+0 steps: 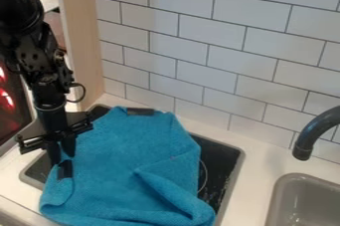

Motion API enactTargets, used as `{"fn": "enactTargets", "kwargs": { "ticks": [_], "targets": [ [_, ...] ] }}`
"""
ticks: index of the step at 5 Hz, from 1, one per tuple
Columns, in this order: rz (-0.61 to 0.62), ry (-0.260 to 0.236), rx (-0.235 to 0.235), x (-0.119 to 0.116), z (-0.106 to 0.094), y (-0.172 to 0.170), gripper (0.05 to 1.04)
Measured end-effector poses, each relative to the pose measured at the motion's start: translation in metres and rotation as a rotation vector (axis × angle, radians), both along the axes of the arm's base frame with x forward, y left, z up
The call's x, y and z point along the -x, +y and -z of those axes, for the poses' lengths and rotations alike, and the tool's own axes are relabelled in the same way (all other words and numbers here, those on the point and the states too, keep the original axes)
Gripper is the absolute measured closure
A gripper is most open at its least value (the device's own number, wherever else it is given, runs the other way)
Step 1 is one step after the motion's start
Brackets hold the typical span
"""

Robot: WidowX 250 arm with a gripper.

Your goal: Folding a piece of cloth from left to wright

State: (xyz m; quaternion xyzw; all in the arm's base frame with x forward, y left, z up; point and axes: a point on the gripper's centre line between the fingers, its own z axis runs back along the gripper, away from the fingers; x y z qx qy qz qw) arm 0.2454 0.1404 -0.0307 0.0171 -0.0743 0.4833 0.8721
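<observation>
One blue cloth (pixel 126 150) with two black patches (pixel 140 112) lay below and right of two slightly parted fingers (pixel 67 146). Rightward from these: one dark stovetop (pixel 224 158) under the cloth, one faucet (pixel 313 131), one sink (pixel 274 195).

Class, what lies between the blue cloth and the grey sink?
In the camera view, going from the cloth to the sink: black panel, its grey rim, then white counter.

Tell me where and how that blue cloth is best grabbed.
Probably by the left edge, from above: the cloth curls into a soft, rounded lip there that could be pinched, and the gripper hangs pointing down at that side.
</observation>
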Motion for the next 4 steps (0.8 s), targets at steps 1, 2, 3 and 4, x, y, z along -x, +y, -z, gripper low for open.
{"fn": "enactTargets", "kwargs": {
  "ticks": [1, 2, 3, 4],
  "targets": [
    [0.000, 0.006, 0.006, 0.003, -0.007, -0.002, 1.021],
    [0.003, 0.020, 0.043, 0.006, -0.011, -0.008, 1.032],
    [0.026, -0.015, 0.091, -0.004, -0.028, -0.018, 1.032],
    [0.052, -0.040, 0.148, -0.009, -0.046, -0.035, 1.032]
  ]
}}
